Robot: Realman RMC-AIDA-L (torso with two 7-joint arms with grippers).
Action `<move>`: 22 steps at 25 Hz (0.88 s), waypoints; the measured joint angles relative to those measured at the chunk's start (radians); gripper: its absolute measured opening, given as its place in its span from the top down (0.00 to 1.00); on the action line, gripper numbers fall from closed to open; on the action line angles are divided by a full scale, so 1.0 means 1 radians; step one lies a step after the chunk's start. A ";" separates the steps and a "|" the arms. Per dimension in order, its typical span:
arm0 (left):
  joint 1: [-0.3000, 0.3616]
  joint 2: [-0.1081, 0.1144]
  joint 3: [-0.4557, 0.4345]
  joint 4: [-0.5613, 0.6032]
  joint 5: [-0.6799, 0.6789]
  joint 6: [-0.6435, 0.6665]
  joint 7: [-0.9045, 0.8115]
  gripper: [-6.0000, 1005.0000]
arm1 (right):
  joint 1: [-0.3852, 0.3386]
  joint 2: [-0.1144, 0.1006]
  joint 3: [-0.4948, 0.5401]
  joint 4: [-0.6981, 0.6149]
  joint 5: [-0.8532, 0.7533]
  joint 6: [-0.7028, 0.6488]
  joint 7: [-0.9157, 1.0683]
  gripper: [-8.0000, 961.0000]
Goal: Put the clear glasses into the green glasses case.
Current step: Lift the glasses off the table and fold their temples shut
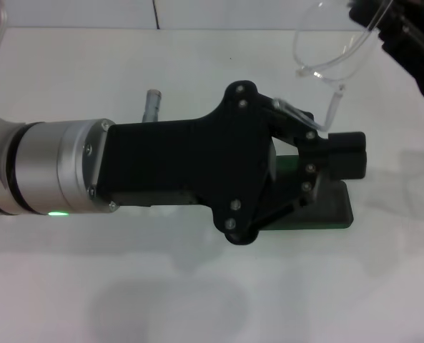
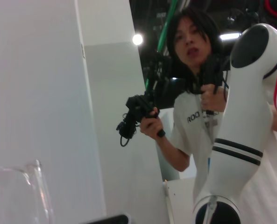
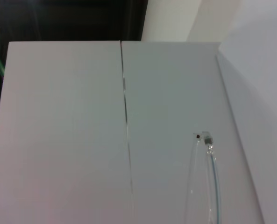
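The clear glasses [image 1: 326, 50] hang in the air beyond the green glasses case [image 1: 329, 204], up toward the far right corner, one thin arm [image 1: 333, 107] trailing down toward the case. The right gripper [image 1: 394, 32] appears to hold them by the frame's end, though whether its jaws are clamped I cannot tell. The left gripper [image 1: 337, 153] sits directly over the case, hiding most of it; its jaws look pressed together, but whether they hold the lid or are clear of it, that too is unclear. The glasses look light, springy, slick and scratch-prone: best pinched gently at the temple hinge, never the lens.
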 joint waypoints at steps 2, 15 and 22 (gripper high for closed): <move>0.001 0.000 -0.001 -0.005 -0.006 0.000 0.000 0.93 | -0.001 0.000 -0.015 0.000 -0.002 0.000 -0.002 0.89; -0.002 0.000 -0.005 -0.028 -0.007 -0.002 0.001 0.93 | 0.009 0.000 -0.166 0.000 0.012 0.038 -0.016 0.89; 0.004 0.000 -0.006 -0.028 -0.008 -0.002 0.001 0.93 | -0.008 0.000 -0.190 -0.001 0.073 0.037 -0.043 0.89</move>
